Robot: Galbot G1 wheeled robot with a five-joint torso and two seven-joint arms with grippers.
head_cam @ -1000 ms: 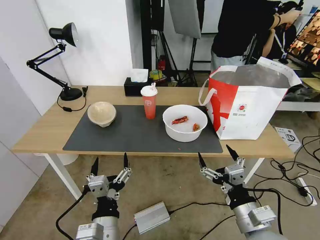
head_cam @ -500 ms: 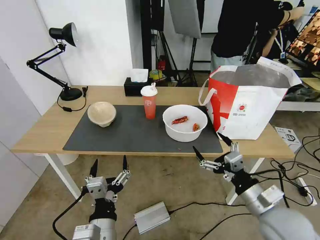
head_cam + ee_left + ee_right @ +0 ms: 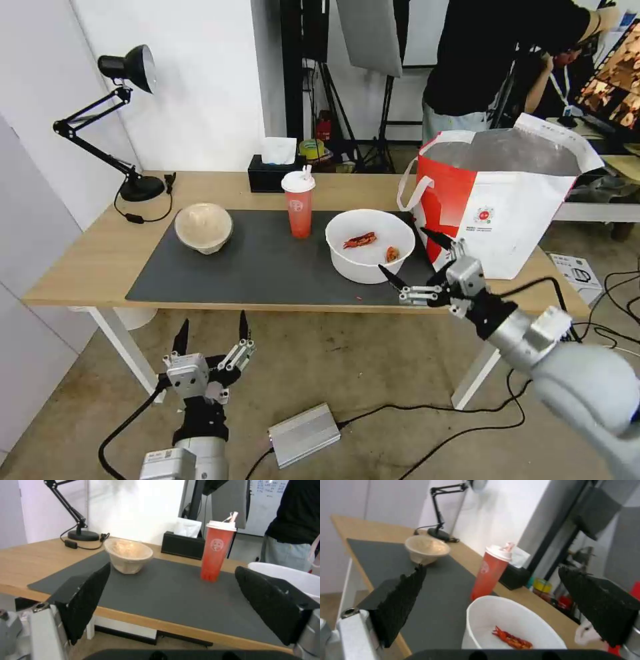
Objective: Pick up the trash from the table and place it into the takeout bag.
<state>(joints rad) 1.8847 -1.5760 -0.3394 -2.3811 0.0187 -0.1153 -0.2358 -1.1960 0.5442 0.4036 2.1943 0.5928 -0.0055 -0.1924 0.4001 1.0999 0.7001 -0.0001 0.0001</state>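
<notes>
Right tool risen beside white bowl; crayfish scraps inside

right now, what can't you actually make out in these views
- Takeout bag: its inside, head view; the near wall and rim hide it.
- Drink cup: how full, its red wall is opaque.
- White bowl: near part cut off in the right wrist view by the frame's edge.
- Bag logo: too small to read.

A lab or studio: light stands at top centre, floor cables lower right, monitor upper right.
</notes>
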